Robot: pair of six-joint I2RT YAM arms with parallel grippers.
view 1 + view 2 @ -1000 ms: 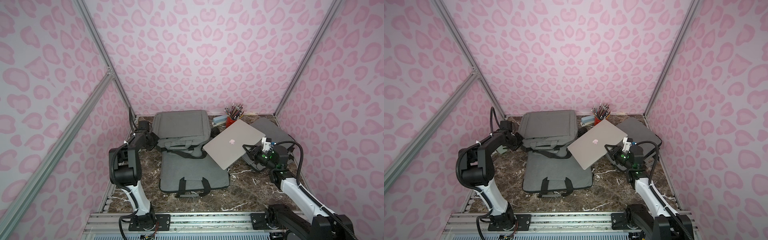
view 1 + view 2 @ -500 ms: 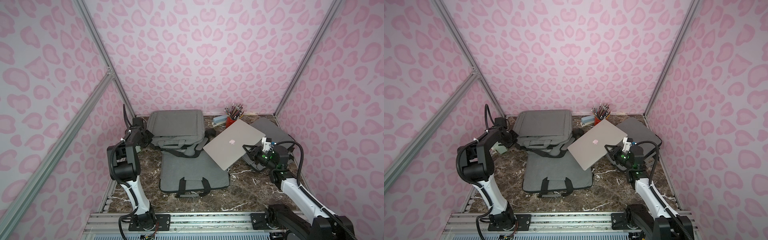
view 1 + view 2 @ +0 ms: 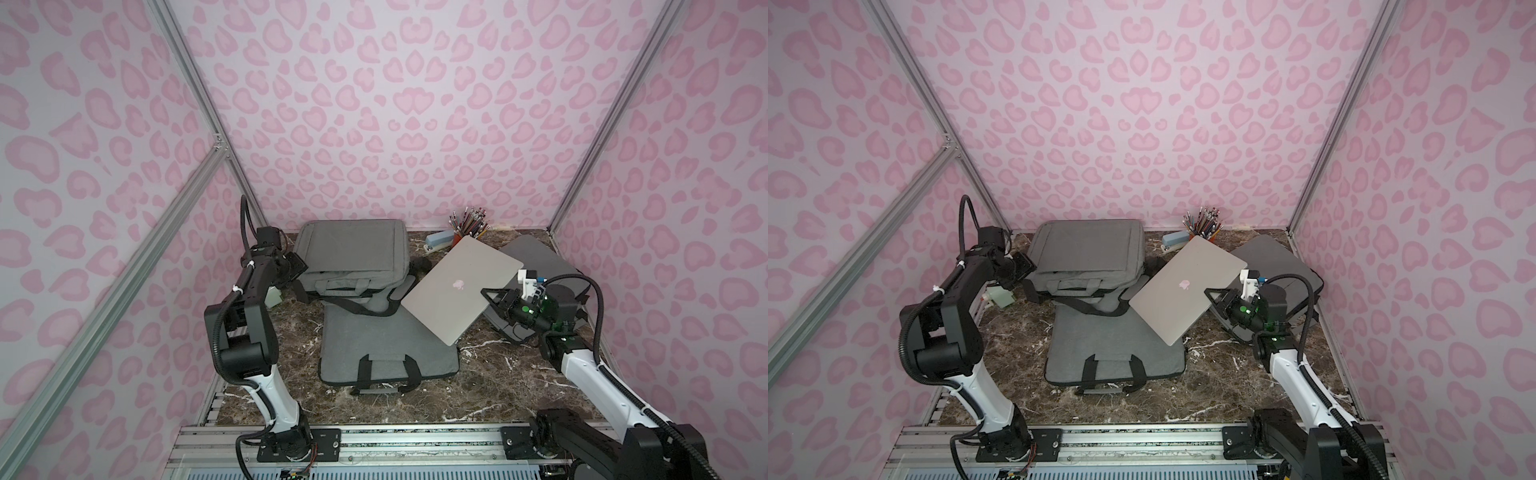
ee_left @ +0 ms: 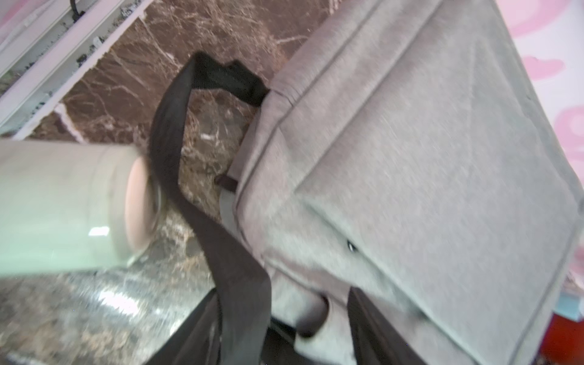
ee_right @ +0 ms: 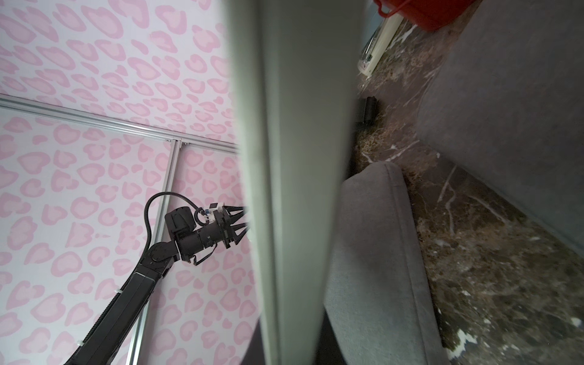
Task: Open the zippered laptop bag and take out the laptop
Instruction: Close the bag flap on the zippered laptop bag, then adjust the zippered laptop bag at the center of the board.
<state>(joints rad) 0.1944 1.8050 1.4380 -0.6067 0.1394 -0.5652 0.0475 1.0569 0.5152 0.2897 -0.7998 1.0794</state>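
Laptop (image 3: 461, 291), a closed silver aluminium slab with a pale logo on its lid, sits right of centre in both top views. It is clear of every bag and tilted, and its lower corner hangs over a flat grey fabric sleeve with black handles (image 3: 386, 345) at frame centre; whether they touch I cannot tell. The right gripper (image 3: 489, 296) is pinched closed on the laptop's right-hand edge, which the right wrist view shows as a blurred pale band down the middle. The shell looks stiff and smooth, so probably slippery, and heavy enough to lever against a one-edge pinch. A hold near the middle of a long edge, away from the corners, seems safest, with a gentle set-down because it is breakable. Up and to the left lies the grey fabric laptop bag with a black shoulder strap (image 3: 353, 257). The left gripper (image 3: 297, 268) hovers at that bag's left side, jaws spread and holding nothing. Farther out are a darker grey bag (image 3: 540, 262) at right, a red cup of pencils (image 3: 469, 226) by the back wall, and the brown marble tabletop (image 3: 519, 382).
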